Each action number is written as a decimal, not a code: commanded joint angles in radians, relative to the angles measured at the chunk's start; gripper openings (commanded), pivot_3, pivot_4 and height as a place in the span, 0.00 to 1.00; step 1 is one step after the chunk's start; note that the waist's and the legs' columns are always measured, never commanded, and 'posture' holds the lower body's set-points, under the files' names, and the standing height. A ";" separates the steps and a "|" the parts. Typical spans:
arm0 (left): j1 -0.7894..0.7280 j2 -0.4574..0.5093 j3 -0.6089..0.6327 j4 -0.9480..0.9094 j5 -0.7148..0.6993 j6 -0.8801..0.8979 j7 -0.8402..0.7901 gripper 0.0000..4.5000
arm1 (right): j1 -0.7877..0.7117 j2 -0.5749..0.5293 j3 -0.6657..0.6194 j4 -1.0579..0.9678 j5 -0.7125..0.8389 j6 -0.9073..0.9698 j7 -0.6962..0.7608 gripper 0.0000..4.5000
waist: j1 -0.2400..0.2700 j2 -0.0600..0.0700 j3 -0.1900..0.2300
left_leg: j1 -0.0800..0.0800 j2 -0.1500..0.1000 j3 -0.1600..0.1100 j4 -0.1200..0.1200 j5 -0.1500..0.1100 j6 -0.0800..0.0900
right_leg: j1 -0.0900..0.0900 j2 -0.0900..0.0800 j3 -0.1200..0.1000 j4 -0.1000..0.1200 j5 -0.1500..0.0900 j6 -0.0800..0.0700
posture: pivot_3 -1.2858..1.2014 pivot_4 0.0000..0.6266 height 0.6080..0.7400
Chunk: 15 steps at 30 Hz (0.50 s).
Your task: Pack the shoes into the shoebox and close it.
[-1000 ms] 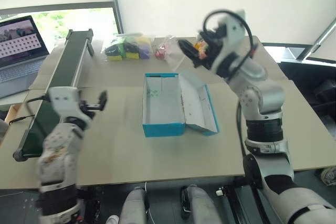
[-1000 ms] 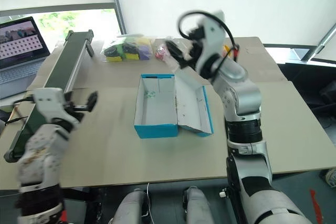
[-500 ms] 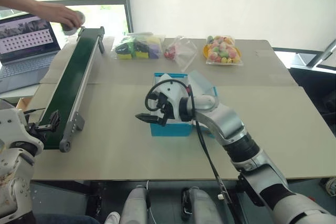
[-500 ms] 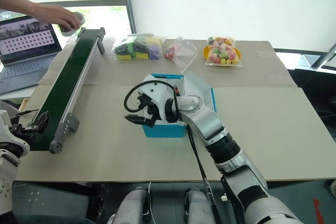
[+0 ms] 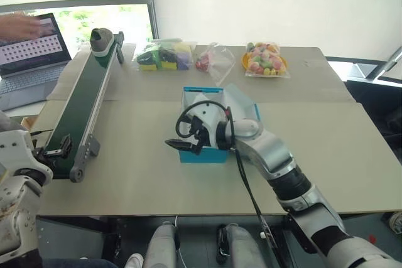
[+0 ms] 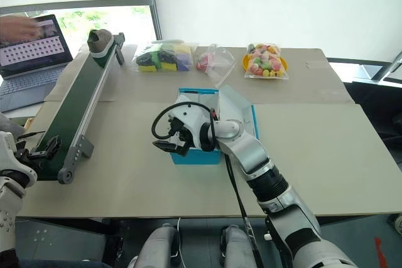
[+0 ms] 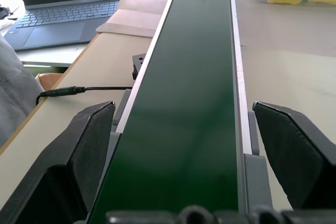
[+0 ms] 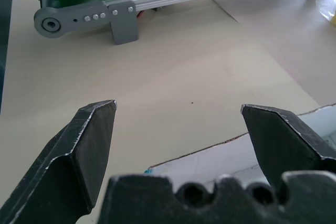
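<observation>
So the turquoise shoebox (image 5: 207, 123) sits open in the middle of the worktop (image 5: 326, 155), white inside showing, lid hanging off its far-right side. One grey shoe (image 5: 100, 40) is parked at the far end of the green conveyor belt (image 5: 81, 108), well to the left of the shoebox; I can't spot its partner.

The right gripper (image 5: 179, 145) hovers just over the shoebox's near-left corner, jaws spread wide with nothing between them. The left gripper (image 5: 53, 153) is way off to the left of the shoebox, right at the near end of the belt, jaws also spread wide, one on either side of the belt and empty.

Behind the shoebox there are clear bags of colourful stuff (image 5: 162, 56) and a bag of pastel balls (image 5: 266, 58). Far left of it, a laptop (image 5: 28, 61) with a person's hand (image 5: 19, 26) over it.
</observation>
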 commanded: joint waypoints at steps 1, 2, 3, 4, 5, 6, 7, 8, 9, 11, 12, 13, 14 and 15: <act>-0.026 0.022 -0.015 0.006 0.013 -0.011 -0.003 1.00 | -0.001 0.014 -0.030 -0.048 -0.003 0.004 -0.017 1.00 | 0.000 0.000 0.000 | 0.000 0.000 0.000 0.000 0.000 0.000 | 0.000 0.000 0.000 0.000 0.000 0.000 | 0.52 0.24 0.55; -0.030 0.022 -0.019 0.011 0.015 -0.012 -0.003 1.00 | 0.002 0.016 -0.031 -0.050 -0.005 0.005 -0.020 1.00 | 0.000 0.000 0.000 | 0.000 0.000 0.001 0.000 0.000 0.000 | -0.001 0.000 0.000 0.000 0.000 0.000 | 0.52 0.24 0.55; -0.032 0.022 -0.021 0.015 0.016 -0.013 -0.004 1.00 | 0.004 0.017 -0.031 -0.050 -0.007 0.006 -0.021 1.00 | -0.001 0.000 0.000 | 0.000 0.001 0.001 0.000 0.000 0.000 | -0.001 0.000 0.000 0.000 0.000 0.000 | 0.52 0.24 0.55; -0.034 0.022 -0.024 0.019 0.016 -0.011 -0.005 1.00 | 0.008 0.018 -0.033 -0.054 -0.007 0.010 -0.023 1.00 | -0.001 0.000 0.000 | 0.000 0.001 0.001 0.000 0.000 0.000 | -0.001 0.000 0.000 0.000 0.000 0.000 | 0.52 0.24 0.55; -0.034 0.024 -0.027 0.022 0.017 -0.007 -0.007 1.00 | 0.010 0.018 -0.034 -0.058 -0.008 0.013 -0.024 1.00 | -0.001 0.000 0.000 | 0.000 0.001 0.001 0.000 0.000 0.000 | -0.001 0.000 0.000 0.000 0.000 0.000 | 0.52 0.24 0.55; -0.035 0.026 -0.030 0.024 0.018 -0.004 -0.009 1.00 | 0.012 0.017 -0.035 -0.062 -0.010 0.016 -0.025 1.00 | -0.001 0.000 0.000 | 0.000 0.001 0.002 0.000 0.000 0.000 | -0.002 0.000 0.000 0.000 0.000 0.000 | 0.52 0.24 0.55; -0.036 0.029 -0.033 0.027 0.019 0.001 -0.011 1.00 | 0.015 0.016 -0.036 -0.065 -0.010 0.019 -0.025 1.00 | -0.001 0.000 0.000 | 0.000 0.001 0.002 0.000 0.000 0.000 | -0.002 0.000 0.000 0.000 0.000 0.000 | 0.52 0.24 0.55; -0.036 0.032 -0.034 0.029 0.019 0.008 -0.011 1.00 | 0.017 0.015 -0.036 -0.070 -0.010 0.022 -0.026 1.00 | -0.001 0.000 0.000 | 0.000 0.001 0.002 0.000 0.000 0.000 | -0.002 0.000 0.000 0.000 0.000 0.000 | 0.52 0.24 0.55; -0.038 0.034 -0.034 0.033 0.020 0.010 -0.010 1.00 | 0.018 0.015 -0.037 -0.073 -0.010 0.024 -0.028 1.00 | -0.001 0.000 0.000 | 0.000 0.001 0.003 0.000 0.000 0.000 | -0.003 0.000 0.001 0.000 0.000 0.000 | 0.52 0.24 0.55; -0.040 0.041 -0.032 0.039 0.022 0.014 -0.010 1.00 | 0.020 0.013 -0.039 -0.077 -0.011 0.030 -0.031 1.00 | -0.001 0.000 0.000 | 0.000 0.002 0.004 0.000 0.000 0.000 | -0.003 0.000 0.001 0.000 0.000 0.000 | 0.52 0.24 0.55; -0.041 0.048 -0.028 0.042 0.022 0.017 -0.012 1.00 | 0.022 0.012 -0.039 -0.081 -0.011 0.033 -0.032 1.00 | -0.001 0.000 0.000 | 0.000 0.002 0.004 0.000 0.000 0.000 | -0.003 0.000 0.000 0.000 0.000 0.000 | 0.52 0.24 0.55; -0.044 0.053 -0.021 0.047 0.019 0.021 -0.011 1.00 | 0.023 0.012 -0.040 -0.082 -0.011 0.035 -0.033 1.00 | -0.001 0.000 0.000 | 0.000 0.002 0.004 0.000 0.000 0.000 | -0.004 0.000 0.000 0.000 0.000 0.000 | 0.52 0.24 0.55; -0.048 0.057 -0.015 0.053 0.016 0.027 -0.009 1.00 | 0.024 0.012 -0.040 -0.084 -0.011 0.037 -0.034 1.00 | 0.000 0.000 0.000 | 0.000 0.002 0.004 0.000 0.000 0.000 | -0.004 0.000 0.000 0.000 0.000 0.000 | 0.52 0.24 0.55; -0.050 0.064 -0.013 0.058 0.016 0.029 -0.010 1.00 | 0.025 0.013 -0.042 -0.087 -0.009 0.040 -0.037 1.00 | 0.000 0.000 0.000 | 0.000 0.002 0.004 0.000 0.000 0.000 | -0.004 0.000 0.000 0.000 0.000 0.000 | 0.52 0.24 0.55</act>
